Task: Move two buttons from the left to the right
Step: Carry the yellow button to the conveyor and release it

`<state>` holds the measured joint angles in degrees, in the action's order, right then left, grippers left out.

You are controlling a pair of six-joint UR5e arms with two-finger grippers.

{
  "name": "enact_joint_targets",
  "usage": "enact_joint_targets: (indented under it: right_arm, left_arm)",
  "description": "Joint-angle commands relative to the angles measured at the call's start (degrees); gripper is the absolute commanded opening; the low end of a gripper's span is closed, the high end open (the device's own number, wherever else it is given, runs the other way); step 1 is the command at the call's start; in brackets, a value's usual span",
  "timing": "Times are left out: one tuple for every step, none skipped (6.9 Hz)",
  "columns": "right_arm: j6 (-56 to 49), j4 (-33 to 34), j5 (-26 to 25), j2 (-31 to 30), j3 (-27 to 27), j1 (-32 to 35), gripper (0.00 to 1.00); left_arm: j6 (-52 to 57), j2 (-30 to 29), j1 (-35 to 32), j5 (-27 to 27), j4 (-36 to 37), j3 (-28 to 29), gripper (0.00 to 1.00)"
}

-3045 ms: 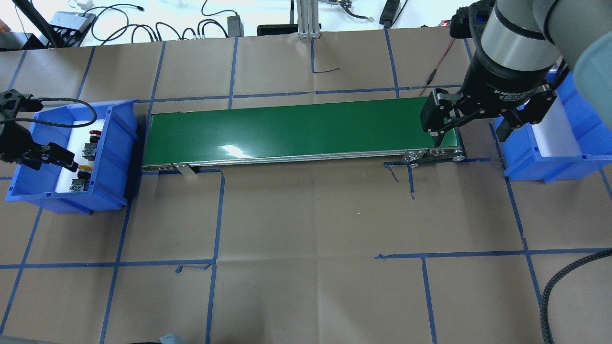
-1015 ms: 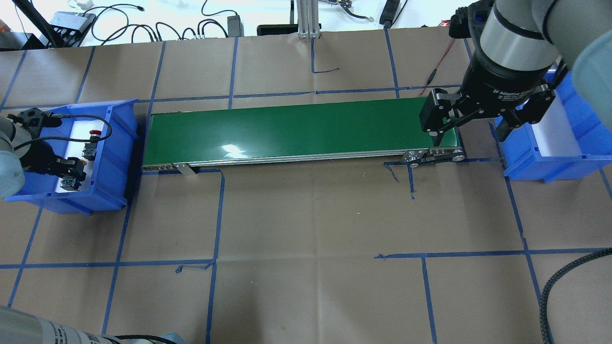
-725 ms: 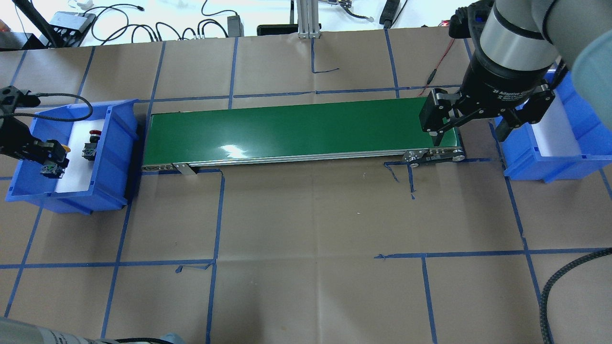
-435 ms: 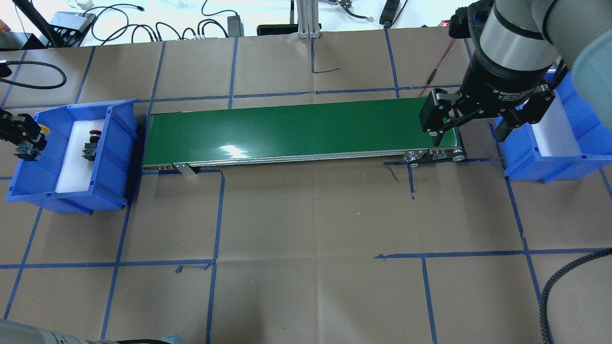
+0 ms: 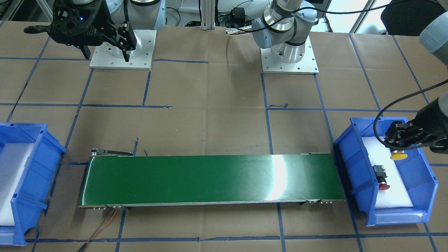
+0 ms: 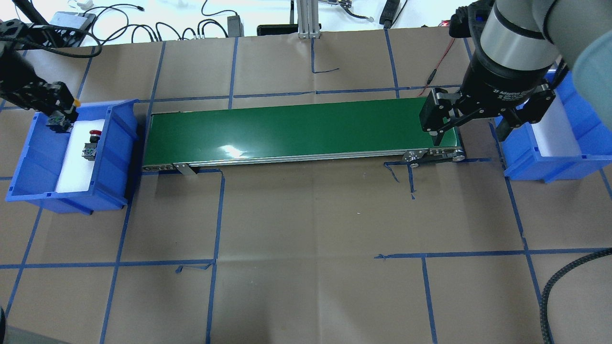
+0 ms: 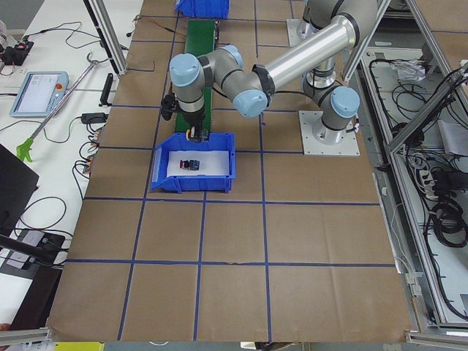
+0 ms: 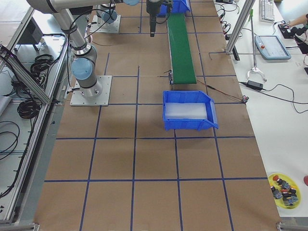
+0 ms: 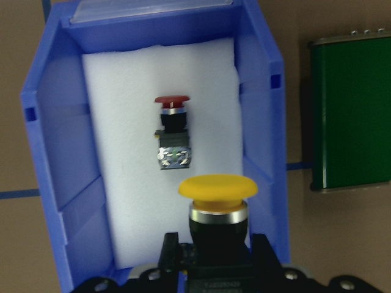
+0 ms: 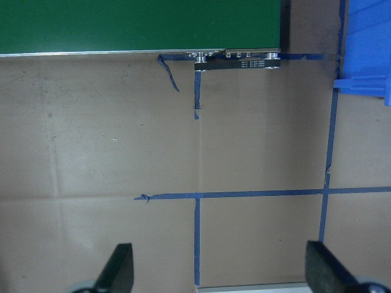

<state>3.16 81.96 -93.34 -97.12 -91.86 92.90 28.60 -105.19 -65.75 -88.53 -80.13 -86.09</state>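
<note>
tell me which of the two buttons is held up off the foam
The yellow-capped button, gripped by the left gripper above the blue bin. The red-capped button lies on its side on the white foam inside.

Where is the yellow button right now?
Front-facing view, right side: the yellow button is held in the left gripper above the blue bin holding the red button.
</note>
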Motion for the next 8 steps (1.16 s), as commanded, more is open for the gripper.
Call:
enact_joint_targets:
  right_arm:
    - [0.00,0.04,0.00,0.00,-0.08,0.00,1.00]
    - [0.00,-0.04,0.00,0.00,-0.08,0.00,1.00]
    - [0.00,0.04,0.00,0.00,-0.08,0.00,1.00]
    - [0.00,0.04,0.00,0.00,-0.08,0.00,1.00]
    - [0.00,0.04,0.00,0.00,-0.08,0.00,1.00]
    - [0.00,0.04,0.00,0.00,-0.08,0.00,1.00]
    - [0.00,0.04,-0.09,0.00,-0.08,0.00,1.00]
    - [0.00,0.04,0.00,0.00,-0.08,0.00,1.00]
  left_arm:
    - [-12.90,-0.28,-10.84,-0.14,4.60,-2.40,0.05]
    - [-17.40,-0.54,-14.11,-0.15,5.41,-4.76,0.05]
    - [-18.92,-0.98,-15.19,-0.15,10.29,-7.92,0.06]
    - [-19.02,-2.46,-15.37,-0.15,17.65,-12.04,0.06]
    - [-19.20,-3.96,-15.46,-0.93,23.64,-15.13,0.08]
    - [-19.46,-4.93,-15.64,-3.81,25.44,-16.29,0.08]
    - [-20.59,-4.94,-16.33,-3.84,25.46,-16.39,0.09]
    - [-21.74,-4.85,-16.60,-3.49,25.46,-16.21,0.61]
